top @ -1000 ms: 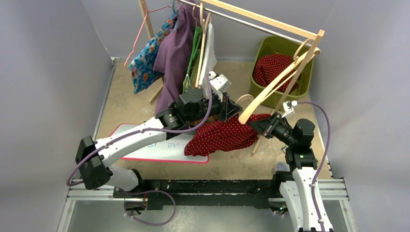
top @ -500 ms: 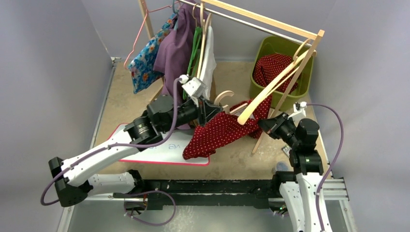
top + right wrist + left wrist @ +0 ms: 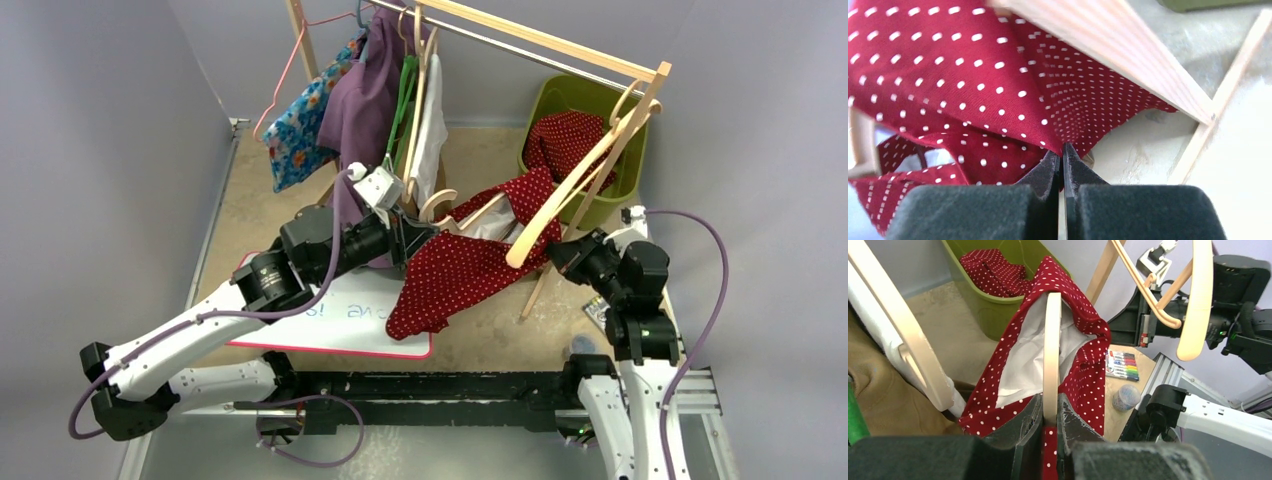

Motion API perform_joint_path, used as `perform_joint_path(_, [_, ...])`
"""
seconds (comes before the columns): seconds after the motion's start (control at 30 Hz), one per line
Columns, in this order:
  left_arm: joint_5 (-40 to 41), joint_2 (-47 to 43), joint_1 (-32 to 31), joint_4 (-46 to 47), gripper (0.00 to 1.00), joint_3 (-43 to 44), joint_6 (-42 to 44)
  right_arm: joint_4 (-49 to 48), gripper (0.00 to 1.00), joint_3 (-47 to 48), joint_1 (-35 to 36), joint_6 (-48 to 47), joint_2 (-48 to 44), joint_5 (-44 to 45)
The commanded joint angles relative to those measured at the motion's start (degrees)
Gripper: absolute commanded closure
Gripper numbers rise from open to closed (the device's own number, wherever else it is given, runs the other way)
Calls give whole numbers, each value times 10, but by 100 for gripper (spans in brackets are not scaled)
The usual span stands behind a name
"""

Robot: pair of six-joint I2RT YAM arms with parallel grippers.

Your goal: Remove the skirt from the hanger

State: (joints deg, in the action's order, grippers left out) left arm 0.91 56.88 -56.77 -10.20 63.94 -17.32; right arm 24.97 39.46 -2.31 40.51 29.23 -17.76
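skirt (image 3: 455, 270): red with white dots, white lining exposed, draped over wooden hanger (image 3: 1051, 340), held above the surface (image 3: 480, 340) | left tool (image 3: 1049, 412): clamped on hanger | right tool (image 3: 1062, 155): pinched on skirt edge | change: skirt raised and stretched wider, left arm (image 3: 200, 325) drawn back leftward

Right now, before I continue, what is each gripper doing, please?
Left gripper: closed on the wooden hanger.
Right gripper: closed on the red dotted skirt.
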Motion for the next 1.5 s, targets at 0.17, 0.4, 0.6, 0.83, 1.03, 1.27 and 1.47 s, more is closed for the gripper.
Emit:
perform_joint_path(0.17, [6,56,0,48,100,54,11,-147,94,30,-6,-75,32,-181])
perform_joint_path(0.4, [-21,89,0,55,100,95,20,-123,79,52,-6,-98,72,-177])
perform_joint_path(0.6, [-54,106,-1,50,100,126,61,-67,45,100,-6,-131,80,-113])
perform_joint_path(0.83, [-73,165,1,-24,100,216,157,-87,21,117,-6,-111,50,-75])
perform_joint_path(1.03, [-95,182,0,-63,100,260,230,-103,12,117,-6,-95,49,-39])
perform_joint_path(1.27, [-117,183,0,-96,100,275,285,-120,9,111,-6,-93,67,-42])
perform_joint_path(1.47, [-160,190,0,-122,100,287,300,-153,12,93,-6,-82,76,-59])
